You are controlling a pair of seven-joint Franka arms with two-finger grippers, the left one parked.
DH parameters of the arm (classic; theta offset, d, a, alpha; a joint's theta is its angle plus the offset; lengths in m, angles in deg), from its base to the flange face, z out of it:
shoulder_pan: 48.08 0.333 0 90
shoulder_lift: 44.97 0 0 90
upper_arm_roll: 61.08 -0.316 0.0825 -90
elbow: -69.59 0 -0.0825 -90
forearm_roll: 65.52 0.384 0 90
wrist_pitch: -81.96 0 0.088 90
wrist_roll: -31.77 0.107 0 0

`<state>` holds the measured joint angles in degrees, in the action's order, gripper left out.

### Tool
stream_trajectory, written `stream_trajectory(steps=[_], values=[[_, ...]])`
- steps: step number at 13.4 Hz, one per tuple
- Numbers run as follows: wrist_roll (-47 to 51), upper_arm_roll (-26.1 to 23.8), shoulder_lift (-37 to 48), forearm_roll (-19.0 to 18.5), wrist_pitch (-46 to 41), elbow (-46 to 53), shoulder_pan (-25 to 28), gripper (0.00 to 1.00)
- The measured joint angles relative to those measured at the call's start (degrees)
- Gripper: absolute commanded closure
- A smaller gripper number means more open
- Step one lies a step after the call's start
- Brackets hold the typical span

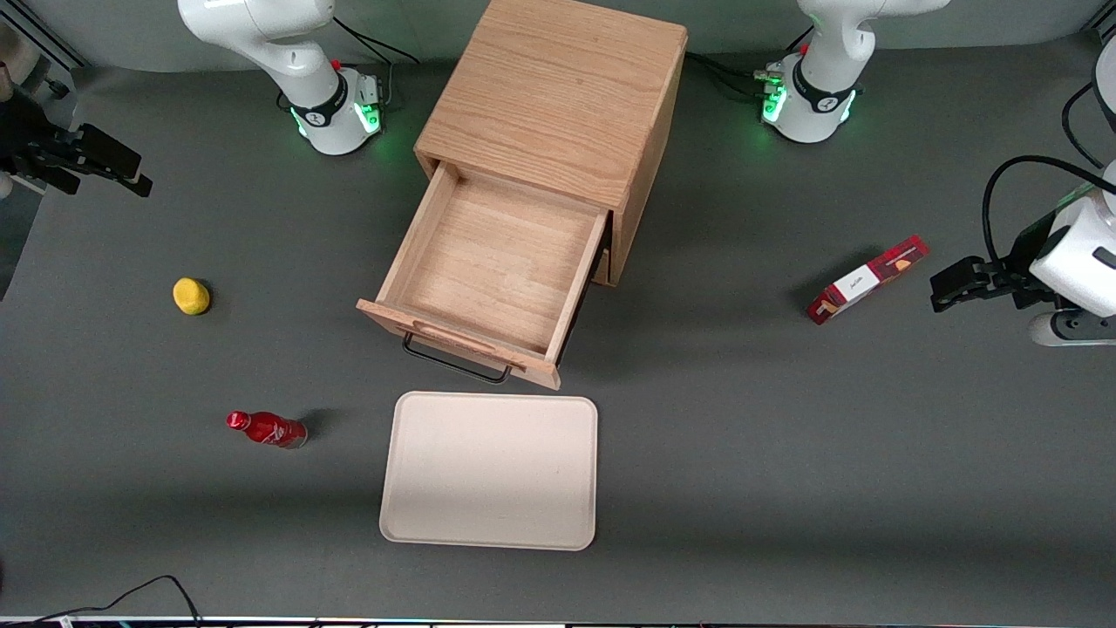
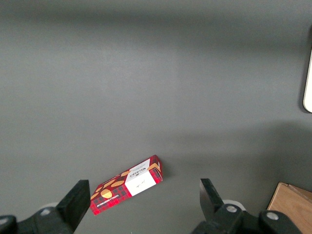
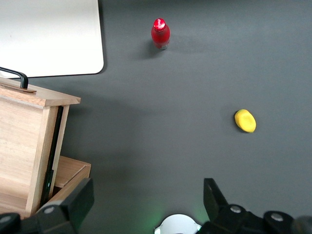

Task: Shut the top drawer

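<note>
- My claw (image 1: 131, 179) hangs over bare table at my end, well apart from the cabinet (image 1: 558, 96), fingers spread wide, holding nothing. The wrist view shows both fingertips (image 3: 78, 200) with open table between them.
- Drawer (image 1: 488, 262) stands pulled far out of the cabinet, toward the front camera. Box is empty: bare wood floor, 2 side walls, front panel.
- Handle (image 1: 458, 362) is a black wire loop on the front panel, facing the tray (image 1: 488, 471). The tray lies flat just in front of the drawer, near it but not touching.
- The lower drawer barely shows under the top one in the wrist view; I must not push that one.
- Handling, my judgement: rigid wood box, light while empty, should run straight back on its slides. Nothing fragile. Wood face is smooth but flat, so a push will not slip much if kept square.
- Where to take it: no grasp needed. I would press the front panel near its middle, just above the handle, so the box does not skew and bind. Gripping the wire loop also works but is fussier.
- The cabinet sits slightly turned on the table, so the push line should follow the drawer's sides, not the table edge.
- Risk: a hard shove could slide the whole cabinet.
- Elsewhere: lemon (image 1: 191, 296) and red bottle (image 1: 266, 428) at my end, clear of the path; red box (image 1: 866, 280) toward the parked arm's end.
- Task not yet begun.
</note>
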<state>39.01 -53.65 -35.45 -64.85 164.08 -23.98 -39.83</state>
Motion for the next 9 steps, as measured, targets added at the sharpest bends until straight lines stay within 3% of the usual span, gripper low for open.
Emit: stream_trajectory(steps=[9], values=[[0.12,0.36,-0.19,0.0,0.0,1.05,-0.09,0.0]])
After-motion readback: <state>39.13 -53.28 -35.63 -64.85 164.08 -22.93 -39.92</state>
